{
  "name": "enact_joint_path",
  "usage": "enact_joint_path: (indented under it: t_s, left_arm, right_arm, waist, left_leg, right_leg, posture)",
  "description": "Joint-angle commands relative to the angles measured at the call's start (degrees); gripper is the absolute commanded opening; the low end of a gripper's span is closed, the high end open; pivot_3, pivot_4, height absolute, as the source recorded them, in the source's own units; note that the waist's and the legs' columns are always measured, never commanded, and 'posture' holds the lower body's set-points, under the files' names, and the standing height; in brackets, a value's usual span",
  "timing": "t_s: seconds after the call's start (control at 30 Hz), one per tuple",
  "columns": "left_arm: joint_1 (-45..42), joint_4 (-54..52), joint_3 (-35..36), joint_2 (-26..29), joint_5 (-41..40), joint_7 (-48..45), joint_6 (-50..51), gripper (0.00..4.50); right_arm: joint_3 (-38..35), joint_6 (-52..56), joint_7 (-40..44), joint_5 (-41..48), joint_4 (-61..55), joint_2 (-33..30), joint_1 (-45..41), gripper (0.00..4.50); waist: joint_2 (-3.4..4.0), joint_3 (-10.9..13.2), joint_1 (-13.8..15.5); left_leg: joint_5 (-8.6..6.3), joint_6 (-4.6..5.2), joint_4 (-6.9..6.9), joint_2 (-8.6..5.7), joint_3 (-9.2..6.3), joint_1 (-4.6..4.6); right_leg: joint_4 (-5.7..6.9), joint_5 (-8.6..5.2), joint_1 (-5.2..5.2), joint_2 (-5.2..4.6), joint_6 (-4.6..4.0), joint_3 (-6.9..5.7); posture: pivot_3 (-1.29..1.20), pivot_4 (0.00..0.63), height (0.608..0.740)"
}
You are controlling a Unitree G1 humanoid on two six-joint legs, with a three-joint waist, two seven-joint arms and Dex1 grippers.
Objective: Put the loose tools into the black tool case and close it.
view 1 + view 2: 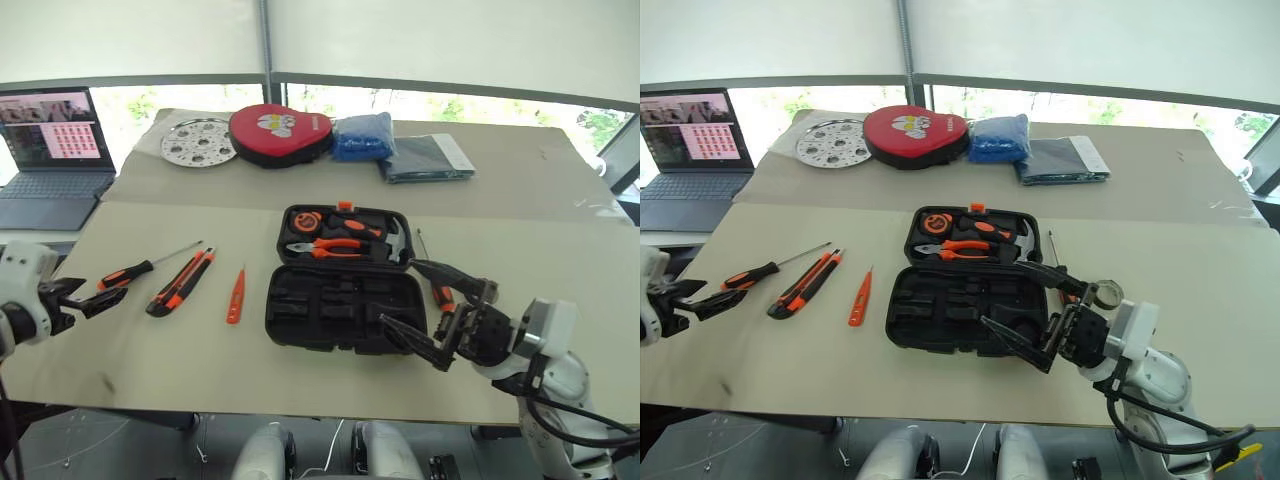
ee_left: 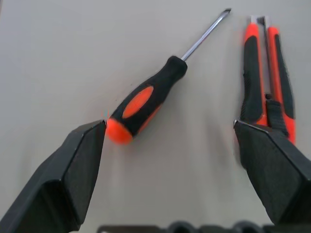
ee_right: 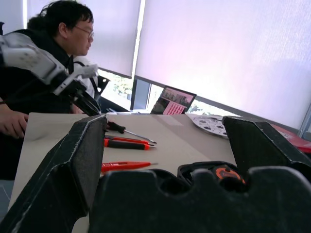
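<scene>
No legible text, brand or number: laptop screen (image 1: 52,127) shows pink grid tiles too small to read; red pouch (image 1: 279,133) bears a printed picture, with no lettering legible.

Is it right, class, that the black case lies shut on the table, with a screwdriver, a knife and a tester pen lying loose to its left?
Not quite. The case lies open, not shut: the left eye view shows its lid up, with pliers in it, and its empty moulded slots. The rest holds: the screwdriver, knife and tester pen lie loose on the table to its left.
</scene>
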Motion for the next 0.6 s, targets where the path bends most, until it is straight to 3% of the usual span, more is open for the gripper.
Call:
enact_joint_path:
  t_s: [0.03,0.2,0.33,0.37,0.53,0.6]
  left_arm:
    - [-7.6,9.1,-8.2,0.8,7.3,-4.1,-4.4,4.5]
    - [-16.5,19.6,-14.7,-1.2,13.2,-9.4,-10.6,4.5]
    - [-22.5,27.4,-16.6,-3.1,16.6,-11.9,-15.1,3.42]
    - [-23.0,28.5,-16.8,-3.3,17.0,-12.7,-15.8,2.88]
    - [-23.2,32.0,-15.7,-4.5,17.4,-15.6,-19.1,1.15]
    - [-22.4,32.3,-14.0,-4.9,17.0,-15.4,-21.9,0.95]
  right_arm:
    - [-1.4,-2.6,1.9,-0.3,1.1,-0.2,0.9,4.41]
    - [-3.4,-5.5,4.5,-0.2,3.7,-0.3,4.0,4.41]
    - [-3.9,-8.5,6.5,-0.8,5.1,0.2,7.7,4.5]
    - [-4.0,-9.0,6.7,-0.9,5.4,0.3,8.3,4.5]
    - [-4.3,-11.3,7.4,-1.3,6.6,0.5,10.1,4.5]
    - [-4.2,-11.8,7.3,-1.7,6.8,0.5,10.6,4.5]
  waist:
    - [-0.03,0.0,-0.4]
    - [-0.05,0.0,-0.1]
    - [-0.12,0.0,0.3]
    - [-0.12,0.0,0.3]
    - [-0.12,0.0,0.3]
    - [-0.12,0.0,0.3]
  left_leg:
    - [0.02,-0.03,-0.04,0.02,0.06,0.0]
    - [0.02,-0.04,-0.03,0.0,0.09,0.0]
    - [0.0,0.0,0.03,0.02,0.08,0.0]
    - [-0.01,0.01,0.04,0.02,0.08,0.0]
    - [-0.03,0.05,0.05,0.03,0.08,0.03]
    - [-0.03,0.05,0.05,0.04,0.07,0.04]
  right_leg:
    - [0.07,-0.01,-0.02,0.02,0.0,0.01]
    - [0.33,-0.21,-0.01,0.04,0.04,-0.04]
    - [0.29,-0.22,0.0,0.0,0.05,-0.01]
    - [0.29,-0.22,0.0,-0.01,0.06,-0.01]
    - [0.32,-0.24,-0.01,-0.09,0.07,0.02]
    - [0.34,-0.24,-0.01,-0.1,0.07,0.03]
  posture:
    - [0.0,0.15,0.74]
    - [0.0,0.15,0.74]
    - [0.0,0.15,0.74]
    - [0.0,0.15,0.74]
    - [0.0,0.15,0.74]
    - [0.0,0.15,0.74]
